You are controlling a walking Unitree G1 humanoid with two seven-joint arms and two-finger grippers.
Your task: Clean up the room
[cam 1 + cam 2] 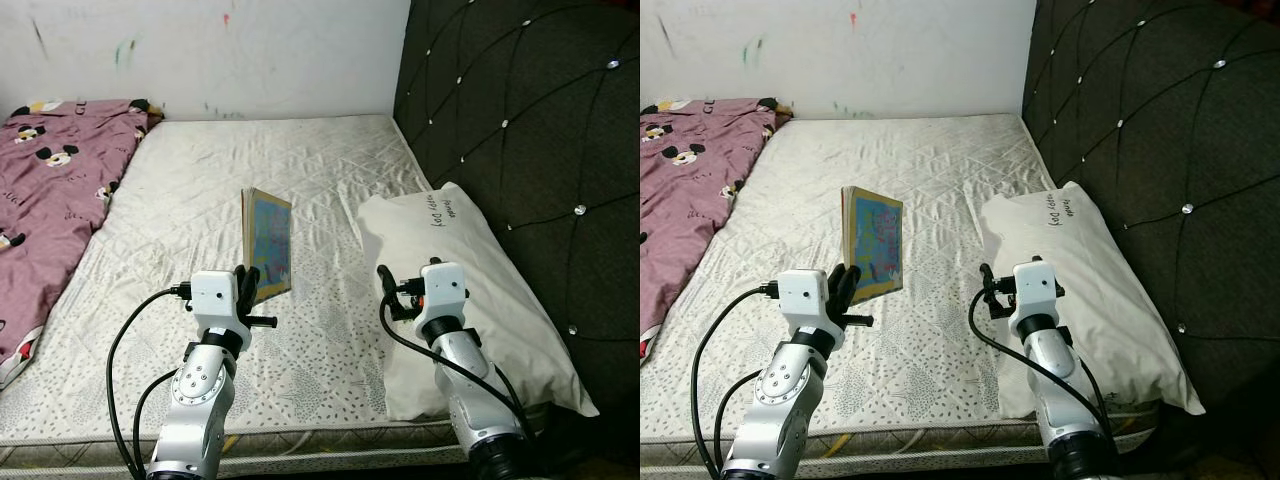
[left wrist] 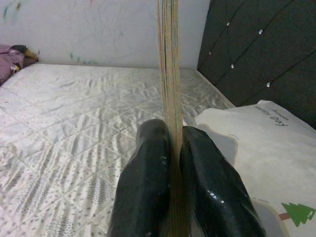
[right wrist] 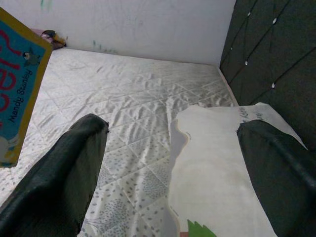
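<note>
Book held upright over the mattress

From the head views, the left gripper pinches the book above the mattress; its wrist view shows fingers clamping the pages; the right gripper is spread over the pillow.

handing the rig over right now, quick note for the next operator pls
Left end effector: shut on the picture book, holding it upright by its lower edge above the mattress.
Right end effector: open, holding nothing, hovering over the near edge of the white pillow.
Pink Mickey Mouse blanket lies bunched along the robot's left side of the bed.
Done: book lifted off the bed.
Left: put the book away somewhere off the bed; blanket and pillow likely need straightening.
</note>
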